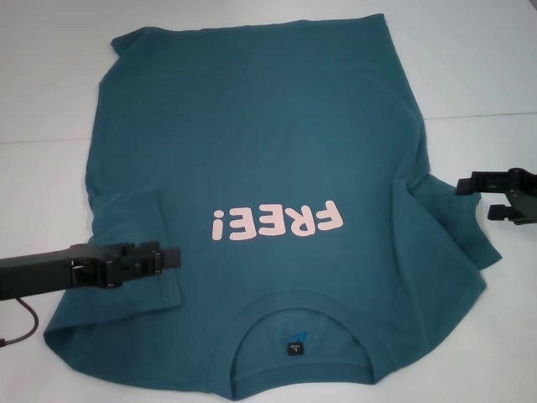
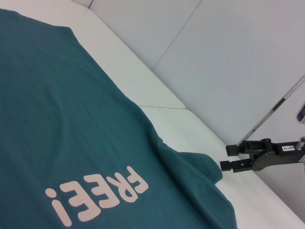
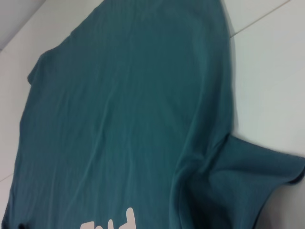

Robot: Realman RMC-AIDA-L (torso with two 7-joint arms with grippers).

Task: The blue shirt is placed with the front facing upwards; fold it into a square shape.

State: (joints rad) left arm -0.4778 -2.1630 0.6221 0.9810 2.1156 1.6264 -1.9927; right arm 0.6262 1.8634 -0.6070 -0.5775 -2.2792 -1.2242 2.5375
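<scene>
The blue shirt (image 1: 268,143) lies flat and face up on the white table, its round collar (image 1: 294,323) with a small dark label toward me and its hem at the far side. Pink "FREE!" lettering (image 1: 277,222) crosses the chest. The shirt's left sleeve (image 1: 126,222) is folded in over the body. My left gripper (image 1: 168,257) hovers over that folded sleeve. The right sleeve (image 1: 457,235) spreads outward with wrinkles. My right gripper (image 1: 477,200) stands open at that sleeve's outer edge with nothing in it, and it also shows in the left wrist view (image 2: 227,157).
The white table (image 1: 470,75) extends beyond the shirt on the far, left and right sides, with a seam line across it. A red-black cable (image 1: 25,327) hangs under the left arm at the near left.
</scene>
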